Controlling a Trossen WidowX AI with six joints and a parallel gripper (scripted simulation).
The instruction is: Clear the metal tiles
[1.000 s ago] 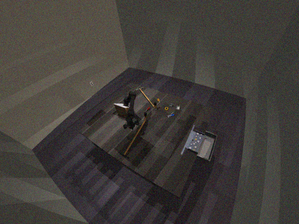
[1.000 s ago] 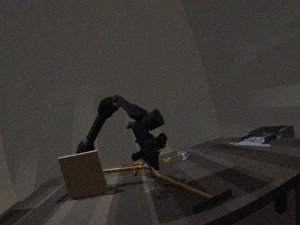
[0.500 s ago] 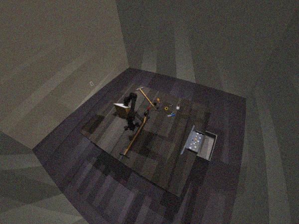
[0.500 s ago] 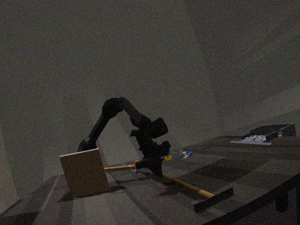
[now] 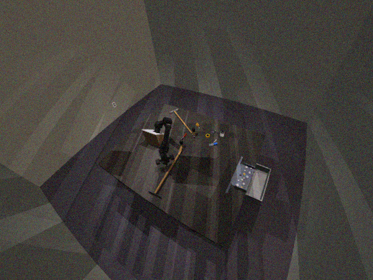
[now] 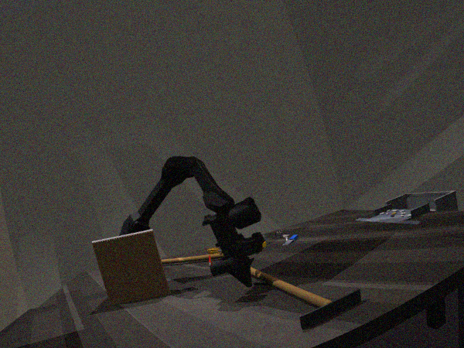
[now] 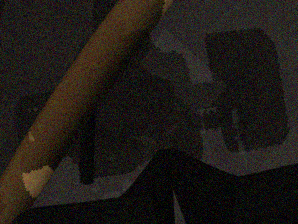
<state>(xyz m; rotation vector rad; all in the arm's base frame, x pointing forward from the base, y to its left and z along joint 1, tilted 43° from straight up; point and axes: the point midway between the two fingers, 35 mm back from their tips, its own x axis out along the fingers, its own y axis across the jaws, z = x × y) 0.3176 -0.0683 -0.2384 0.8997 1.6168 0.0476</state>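
Note:
A long wooden-handled tool with a wide dark blade (image 5: 168, 171) (image 6: 290, 288) (image 7: 75, 85) lies on the table, blade toward the front edge. A second wooden-handled tool (image 5: 183, 122) (image 6: 189, 258) with a grey head lies farther back. My gripper (image 5: 165, 160) (image 6: 249, 283) (image 7: 166, 157) is shut and empty, above the table beside the dark-bladed tool's handle, not touching it as far as I can see. Several small metal tiles (image 5: 244, 173) (image 6: 394, 213) lie on the steel plate (image 5: 248, 182) (image 6: 369, 220). The catch box (image 5: 267, 183) (image 6: 446, 201) adjoins the plate's far end; no tiles are visible inside.
A brown board with a white top edge (image 5: 152, 138) (image 6: 131, 267) stands beside the arm's base. A red-handled tool (image 5: 184, 135) (image 6: 209, 261), a yellow ring (image 5: 207, 135), a blue item (image 5: 213, 144) (image 6: 293, 238) and a white cup-like item (image 5: 222, 134) lie around mid-table.

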